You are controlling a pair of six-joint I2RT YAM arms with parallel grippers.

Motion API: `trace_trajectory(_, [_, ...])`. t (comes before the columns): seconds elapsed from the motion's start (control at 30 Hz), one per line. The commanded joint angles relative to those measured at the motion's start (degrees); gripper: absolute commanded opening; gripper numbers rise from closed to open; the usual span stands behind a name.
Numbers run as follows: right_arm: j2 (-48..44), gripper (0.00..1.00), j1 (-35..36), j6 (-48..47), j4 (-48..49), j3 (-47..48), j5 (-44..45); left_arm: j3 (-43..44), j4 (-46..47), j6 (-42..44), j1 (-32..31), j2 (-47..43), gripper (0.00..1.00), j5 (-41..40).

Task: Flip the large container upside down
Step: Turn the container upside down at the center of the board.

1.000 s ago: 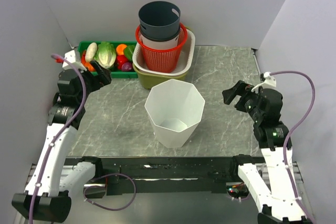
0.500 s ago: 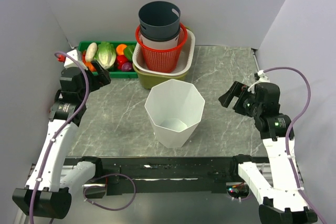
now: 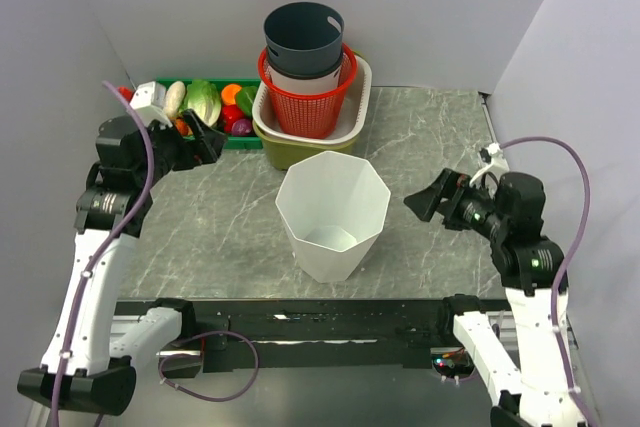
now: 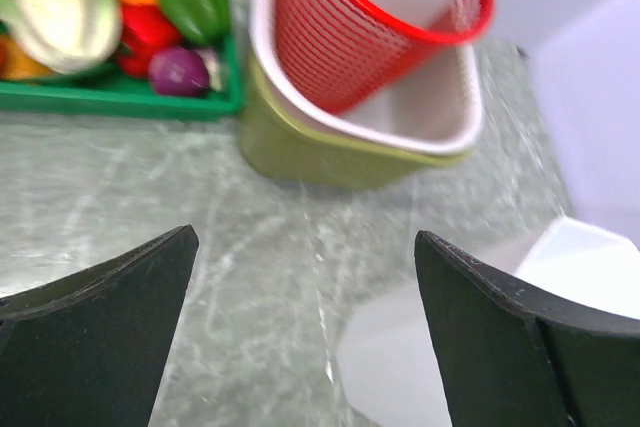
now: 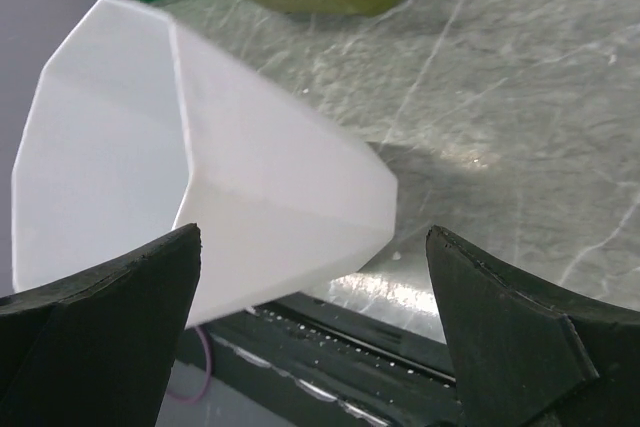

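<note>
The large container [image 3: 333, 212] is a white faceted bin standing upright, mouth up, at the middle of the grey marble table [image 3: 220, 227]. My left gripper [image 3: 205, 137] hovers open to its far left, near the vegetable tray. In the left wrist view the left gripper [image 4: 305, 237] has table and part of the bin between its fingers, and the bin's rim [image 4: 590, 257] shows at the lower right. My right gripper [image 3: 425, 202] is open just right of the bin, apart from it. The right wrist view shows the right gripper [image 5: 313, 232] facing the large container's side wall [image 5: 200, 147].
Behind the bin stands a nested stack: a dark grey bucket [image 3: 303, 35] in a red basket [image 3: 305, 107], in a cream basket [image 3: 355, 107], in an olive tub [image 3: 290, 152]. A green tray of vegetables [image 3: 205, 102] lies at the back left. Walls close in on three sides.
My right gripper has moved left towards the bin. My left arm has risen and its gripper has swung right. The bin has not moved.
</note>
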Motion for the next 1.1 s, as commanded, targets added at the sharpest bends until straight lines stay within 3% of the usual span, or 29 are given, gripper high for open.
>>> trace_trajectory(0.0, [-3.0, 1.00, -0.2, 0.3, -1.3, -1.3, -5.3, 4.1, -6.4, 1.3, -0.1, 3.0, 0.96, 7.7])
trace_trajectory(0.2, [-4.7, 1.00, -0.2, -3.2, -4.6, -2.5, -6.9, 3.6, -11.8, 6.1, -0.1, 3.5, 0.96, 5.9])
trace_trajectory(0.47, [-6.4, 1.00, -0.2, -6.8, -9.1, -4.2, -2.7, 3.4, -14.0, 8.2, -0.1, 2.3, 0.96, 6.1])
trace_trajectory(0.6, [-6.9, 1.00, -0.2, -5.0, -9.9, -2.8, -2.8, 3.3, -11.7, 6.0, -0.1, 2.7, 0.96, 12.1])
trace_trajectory(0.73, [-8.7, 1.00, -0.2, 0.4, -5.7, -2.7, -8.4, 1.0, -4.3, -0.7, -0.6, 1.7, 0.96, 19.1])
trace_trajectory(0.87, [-9.7, 0.98, -0.2, 4.3, -2.0, -3.0, -13.0, 0.3, 1.4, -5.5, -3.9, 1.2, 0.96, 20.0])
trace_trajectory(1.07, [-9.0, 0.98, -0.2, 5.5, -0.8, -2.2, -14.9, 4.4, -3.5, -3.4, -11.3, 4.5, 0.96, 16.1])
